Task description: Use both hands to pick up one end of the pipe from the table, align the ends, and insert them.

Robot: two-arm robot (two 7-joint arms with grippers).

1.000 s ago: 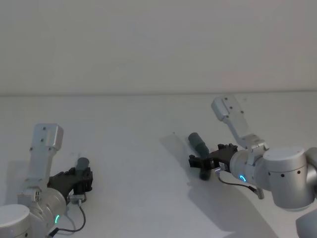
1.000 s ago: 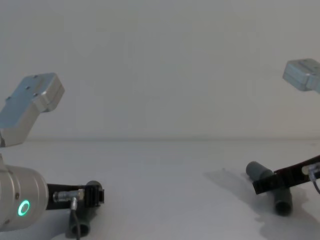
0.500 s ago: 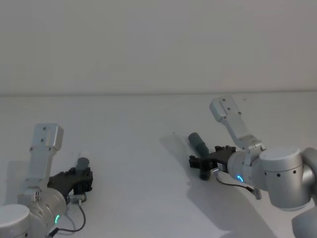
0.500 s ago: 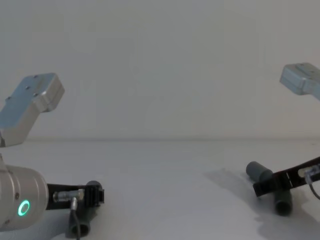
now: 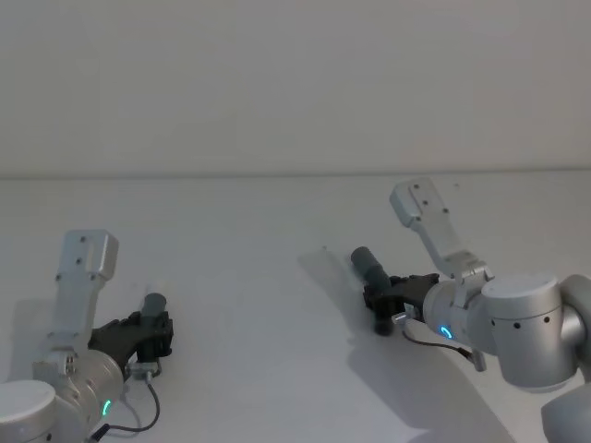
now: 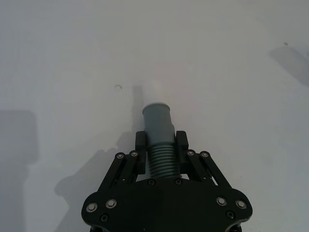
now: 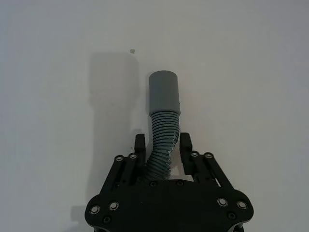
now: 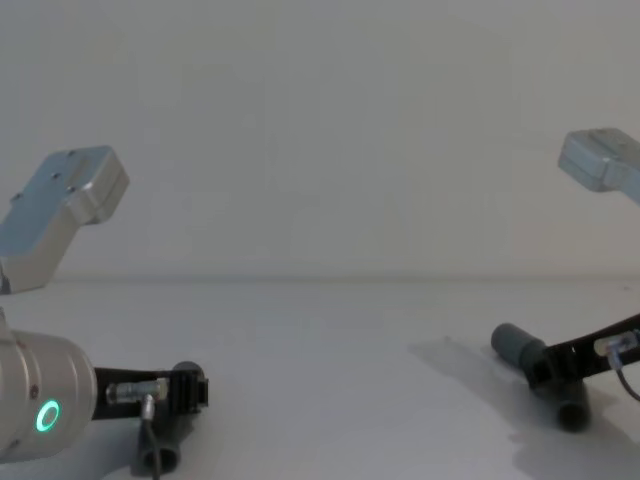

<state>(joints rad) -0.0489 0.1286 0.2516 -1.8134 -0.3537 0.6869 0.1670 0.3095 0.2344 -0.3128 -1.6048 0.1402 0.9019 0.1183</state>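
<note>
1. The left gripper (image 6: 161, 141), nearest the body, is clamped on the ribbed middle of the left pipe piece (image 6: 161, 162). The piece's smooth grey cuff (image 6: 158, 116) sticks out just past the fingertips, low over the white table (image 6: 58, 58).
2. Farther out, the right gripper (image 7: 163, 144) grips the right pipe piece (image 7: 163, 133), with a finger pressed against each side of the bent ribbed hose. The piece's wider grey sleeve (image 7: 164, 94) lies on the table ahead of the fingertips.
3. The two pieces are well apart.
</note>
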